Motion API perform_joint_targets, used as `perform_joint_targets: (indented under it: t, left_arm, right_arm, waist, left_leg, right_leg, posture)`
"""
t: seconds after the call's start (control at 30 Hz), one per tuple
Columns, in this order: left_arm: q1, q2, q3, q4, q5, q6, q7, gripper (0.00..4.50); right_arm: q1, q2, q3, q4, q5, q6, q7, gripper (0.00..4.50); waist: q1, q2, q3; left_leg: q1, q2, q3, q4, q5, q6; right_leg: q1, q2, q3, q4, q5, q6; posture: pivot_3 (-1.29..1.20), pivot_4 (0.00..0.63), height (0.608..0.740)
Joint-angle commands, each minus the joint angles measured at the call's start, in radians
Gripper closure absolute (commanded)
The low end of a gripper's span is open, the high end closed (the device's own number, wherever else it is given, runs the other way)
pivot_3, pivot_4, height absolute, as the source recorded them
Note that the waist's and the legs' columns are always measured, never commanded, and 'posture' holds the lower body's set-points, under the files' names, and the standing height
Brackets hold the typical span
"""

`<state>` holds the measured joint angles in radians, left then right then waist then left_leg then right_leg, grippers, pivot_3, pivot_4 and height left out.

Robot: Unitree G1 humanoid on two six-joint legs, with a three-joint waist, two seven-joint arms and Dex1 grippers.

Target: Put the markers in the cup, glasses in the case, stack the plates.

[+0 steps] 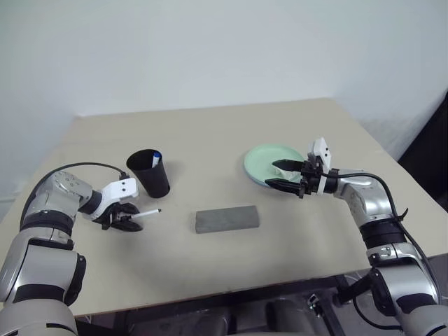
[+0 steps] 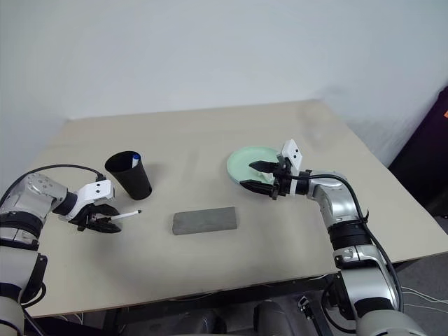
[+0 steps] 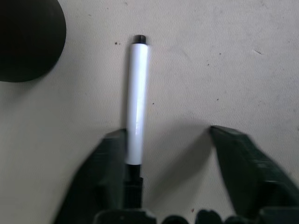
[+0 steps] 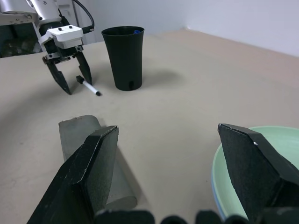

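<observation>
Left gripper [image 1: 124,217] straddles my black-capped marker [image 3: 137,100] beside the cup [image 1: 149,173], fingers spread, nothing grasped. Right gripper [image 1: 285,175] hangs released over the green plate [image 1: 264,160].

Head stereo pair, two wrist close-ups

Nothing readable anywhere here tbh: no text, labels, brand marks, numbers or signs on any of the stuff on the table or on the robot's arms.
</observation>
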<state>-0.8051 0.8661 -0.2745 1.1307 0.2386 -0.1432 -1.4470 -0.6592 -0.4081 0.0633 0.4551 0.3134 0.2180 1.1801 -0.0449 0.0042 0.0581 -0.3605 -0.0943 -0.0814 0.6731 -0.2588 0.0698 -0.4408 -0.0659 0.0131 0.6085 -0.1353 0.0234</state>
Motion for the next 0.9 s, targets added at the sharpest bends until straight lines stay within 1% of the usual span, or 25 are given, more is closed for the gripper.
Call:
perform_joint_targets:
  t: [0.03, 0.17, 0.2, 0.37, 0.47, 0.57, 0.67, 0.77, 0.83, 0.9]
  left_arm:
    - [0.003, 0.0, 0.005, -0.007, -0.002, -0.006, -0.022, 3.02]
    - [0.007, -0.001, 0.008, -0.009, -0.003, -0.007, -0.024, 4.37]
    - [0.008, -0.001, 0.008, -0.009, -0.003, -0.007, -0.024, 4.48]
    - [0.014, -0.001, 0.017, -0.02, -0.012, -0.015, -0.03, 4.48]
    - [0.021, -0.004, 0.035, -0.053, -0.041, -0.012, -0.053, 4.48]
    - [0.058, -0.015, 0.094, -0.203, -0.146, 0.034, -0.118, 4.48]
    - [0.12, -0.04, 0.17, -0.421, -0.271, 0.148, -0.125, 4.48]
    - [0.15, -0.073, 0.232, -0.565, -0.348, 0.245, -0.057, 4.48]
    - [0.161, -0.102, 0.277, -0.632, -0.393, 0.255, 0.005, 4.48]
    - [0.152, -0.139, 0.326, -0.681, -0.44, 0.308, 0.085, 4.48]
  right_arm:
    - [-0.03, -0.003, -0.014, -0.034, 0.006, -0.01, -0.004, 0.8]
    - [-0.031, -0.001, -0.013, -0.033, 0.006, -0.01, -0.005, 0.8]
    - [-0.031, 0.0, -0.013, -0.032, 0.006, -0.01, -0.005, 0.8]
    - [-0.033, 0.001, -0.013, -0.031, 0.005, -0.012, -0.007, 0.8]
    - [-0.032, 0.0, -0.013, -0.032, 0.005, -0.012, -0.008, 0.8]
    - [-0.026, -0.003, -0.014, -0.039, 0.006, -0.009, -0.009, 0.8]
    - [-0.018, -0.008, -0.014, -0.046, 0.008, -0.004, -0.007, 0.8]
    - [-0.016, -0.007, -0.009, -0.049, 0.006, 0.001, -0.004, 0.8]
    - [-0.021, -0.005, -0.006, -0.046, 0.005, 0.002, -0.004, 0.8]
    - [-0.027, -0.003, -0.005, -0.042, 0.004, 0.002, -0.003, 0.8]
  waist:
    - [0.0, 0.0, 0.0]
    - [0.0, 0.0, 0.0]
    - [0.0, 0.0, 0.0]
    - [0.0, 0.0, 0.0]
    - [0.0, 0.0, 0.0]
    - [0.001, 0.0, 0.0]
    - [0.001, 0.0, 0.0]
    - [0.0, -0.001, 0.0]
    - [-0.001, 0.0, 0.0]
    - [-0.001, 0.0, 0.0]
  left_leg:
    - [0.0, 0.0, 0.0, 0.0, 0.0, 0.0]
    - [0.0, 0.0, 0.0, 0.0, 0.0, 0.0]
    - [0.0, 0.0, 0.0, 0.0, 0.0, 0.0]
    - [0.0, 0.0, 0.0, 0.0, 0.0, 0.0]
    - [0.0, 0.0, 0.0, 0.0, 0.0, 0.0]
    - [0.0, 0.0, 0.0, 0.0, 0.0, 0.0]
    - [-0.002, 0.0, 0.0, 0.001, 0.0, 0.0]
    - [-0.002, 0.0, 0.0, 0.001, -0.002, -0.002]
    - [-0.001, 0.0, 0.0, 0.001, -0.002, -0.002]
    - [0.0, 0.0, 0.0, 0.001, -0.002, -0.002]
  right_leg:
    - [0.0, 0.0, 0.0, 0.0, 0.0, 0.0]
    - [0.0, 0.0, 0.0, 0.0, 0.0, 0.0]
    - [0.0, 0.0, 0.0, 0.0, 0.0, 0.0]
    - [0.0, 0.0, 0.0, 0.0, 0.0, 0.0]
    - [0.0, 0.0, 0.0, 0.0, 0.0, 0.0]
    - [0.0, 0.0, 0.0, 0.0, 0.0, 0.0]
    - [0.0, -0.001, 0.0, -0.001, 0.0, 0.0]
    - [0.0, -0.001, 0.0, -0.001, 0.0, 0.0]
    - [0.0, -0.001, 0.0, 0.0, 0.0, 0.0]
    - [0.0, -0.001, 0.0, 0.0, 0.0, 0.0]
  posture:
    - [0.0, 0.0, 0.74]
    - [0.0, 0.0, 0.74]
    - [0.0, 0.0, 0.74]
    - [0.0, 0.0, 0.74]
    - [0.0, 0.0, 0.74]
    - [0.0, 0.0, 0.74]
    - [0.0, 0.0, 0.74]
    - [0.0, 0.0, 0.74]
    - [0.0, 0.0, 0.74]
    - [0.0, 0.0, 0.74]
